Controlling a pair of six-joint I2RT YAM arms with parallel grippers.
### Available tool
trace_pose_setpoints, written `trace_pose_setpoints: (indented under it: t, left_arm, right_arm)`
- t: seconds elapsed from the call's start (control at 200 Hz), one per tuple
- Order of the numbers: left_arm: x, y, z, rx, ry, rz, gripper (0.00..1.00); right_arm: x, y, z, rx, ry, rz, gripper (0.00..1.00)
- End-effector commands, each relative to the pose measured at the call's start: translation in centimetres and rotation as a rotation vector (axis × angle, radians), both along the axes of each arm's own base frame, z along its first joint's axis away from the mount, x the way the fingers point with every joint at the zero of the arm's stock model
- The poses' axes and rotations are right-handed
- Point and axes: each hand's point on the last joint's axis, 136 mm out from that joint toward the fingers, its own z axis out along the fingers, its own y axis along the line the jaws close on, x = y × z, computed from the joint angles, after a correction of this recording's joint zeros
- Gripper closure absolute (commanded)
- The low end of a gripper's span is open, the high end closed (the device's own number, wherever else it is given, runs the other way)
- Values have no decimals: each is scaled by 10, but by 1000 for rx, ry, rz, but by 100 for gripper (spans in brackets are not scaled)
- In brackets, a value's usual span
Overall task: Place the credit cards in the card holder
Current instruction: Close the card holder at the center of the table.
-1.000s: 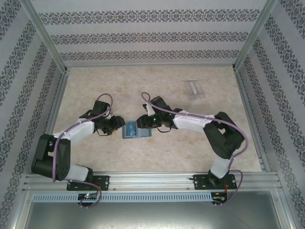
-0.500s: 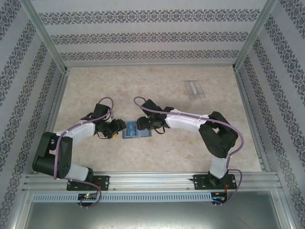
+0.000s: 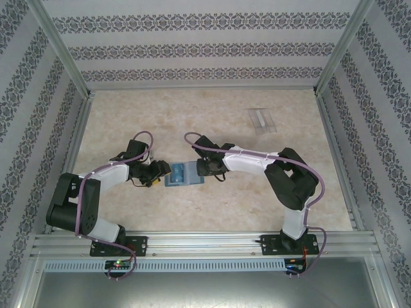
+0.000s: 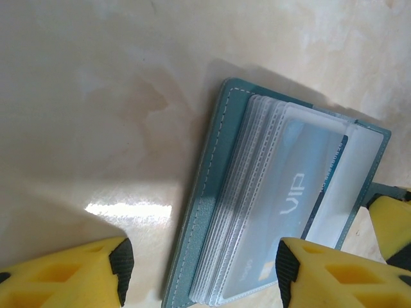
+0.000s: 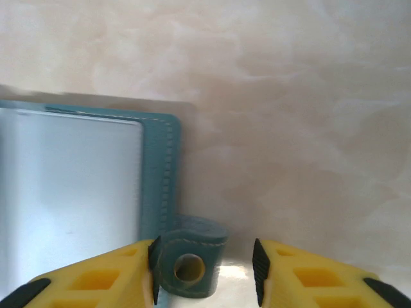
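Observation:
The card holder (image 3: 183,174) lies open on the table between my two grippers, a teal-blue case with a stack of clear sleeves (image 4: 257,192). A blue-grey credit card (image 4: 289,205) marked "VIP" sits in the top sleeve. My left gripper (image 4: 202,273) is open and straddles the holder's near corner, one finger on the bare table and the other over the sleeves. My right gripper (image 5: 204,269) is open at the holder's right edge (image 5: 160,167). The teal clasp tab (image 5: 189,266) stands between its fingers, against the left one and apart from the right one.
A clear plastic box (image 3: 261,120) lies at the back right of the table. Metal frame posts and patterned walls enclose the beige marbled tabletop (image 3: 257,205). Both arms bend inward over the table's middle.
My left gripper has stayed at the holder's left edge. My right gripper has slid back from over the holder to its right edge.

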Motion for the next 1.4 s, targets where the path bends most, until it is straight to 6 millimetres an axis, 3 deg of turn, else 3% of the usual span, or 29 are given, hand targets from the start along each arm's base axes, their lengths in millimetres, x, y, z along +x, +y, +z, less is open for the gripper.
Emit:
trace_pose_setpoints:
  t: [0.0, 0.3, 0.475, 0.59, 0.684, 0.954, 1.149, 1.399]
  left_arm:
    - [10, -4, 1, -17, -29, -13, 37]
    - [9, -5, -2, -28, -21, -8, 37]
    - [8, -5, -2, -20, -14, -22, 37]
    - [9, -5, -2, -19, -21, -18, 37]
    - [11, -6, 0, -22, -17, -24, 38]
    - [12, -8, -2, -30, -14, -34, 44]
    - [22, -20, -5, -101, -49, -60, 45]
    - [32, -35, 16, -213, -124, -74, 48]
  right_arm:
    - [0, -7, 4, 15, -1, -21, 63]
    - [2, -9, 16, 49, -33, -16, 66]
    - [6, -5, 24, 89, -47, -8, 58]
    - [7, -3, 26, 109, -41, -3, 58]
    - [7, -4, 26, 109, -42, -5, 63]
    - [3, -3, 21, 139, -29, -16, 91]
    - [-2, 11, 7, 228, 27, -15, 98]
    - [-5, 23, -2, 310, 63, -12, 100]
